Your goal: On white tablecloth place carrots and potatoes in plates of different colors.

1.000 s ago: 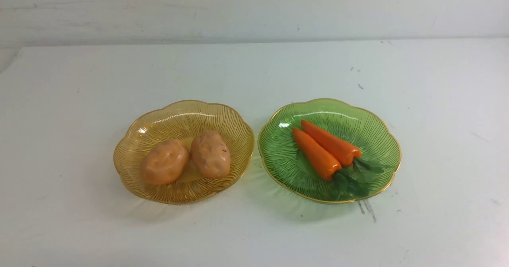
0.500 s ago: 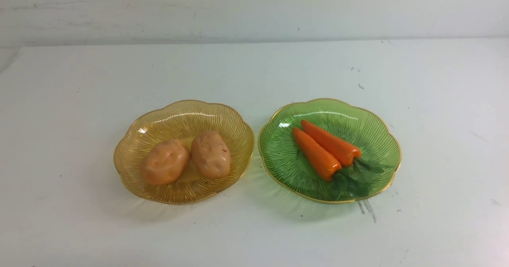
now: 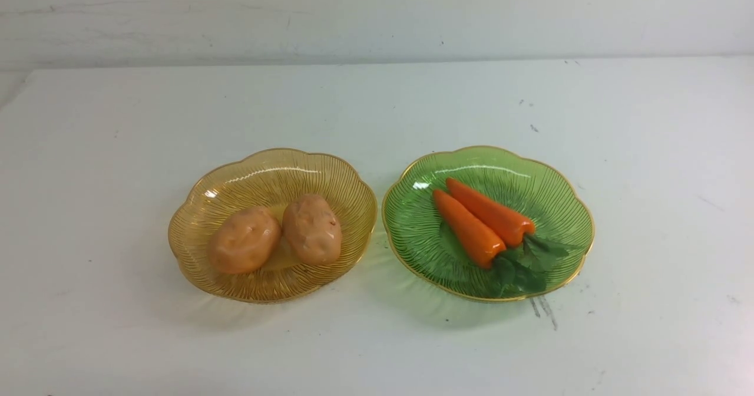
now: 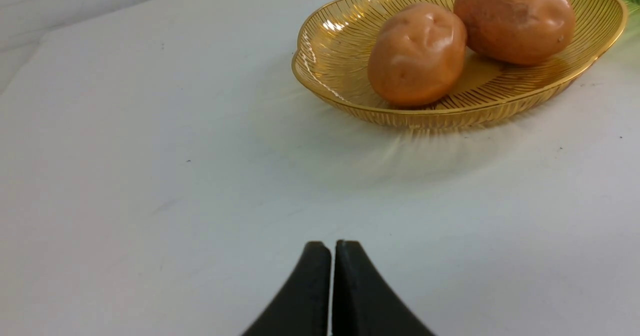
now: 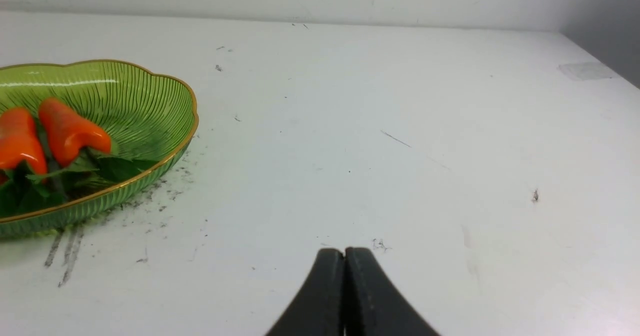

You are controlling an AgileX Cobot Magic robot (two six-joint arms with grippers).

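**Sorting task at its apparent end: vegetables divided between two coloured plates**

Front view: two scalloped, gold-rimmed plates stand side by side on the white tablecloth (image 3: 377, 107) that covers the desk, their rims nearly touching at the middle. The amber plate (image 3: 235, 178), on the robot's left, holds the two potatoes (image 3: 274, 234), which lie close together near its centre. The green plate (image 3: 548, 184), on the robot's right, holds the pair of carrots (image 3: 480, 219), laid diagonally with their leafy tops toward the near right rim. No vegetable lies loose on the cloth, and neither arm appears in this view.

Left wrist view: the left end effector (image 4: 332, 248) has its two black fingers pressed together with nothing between them; it sits over bare cloth, well apart from the amber plate and its potatoes.

Right wrist view: the right end effector (image 5: 345, 256) likewise has its fingers together and empty, over bare cloth marked with dark scuffs, well apart from the green plate and the carrots.

Reading of progress: each kind of vegetable occupies a plate of its own colour, so the sorting the task asks for looks complete. Nothing appears left to pick up or move; both arms seem parked clear of the plates, and no further placing step can be inferred from these views
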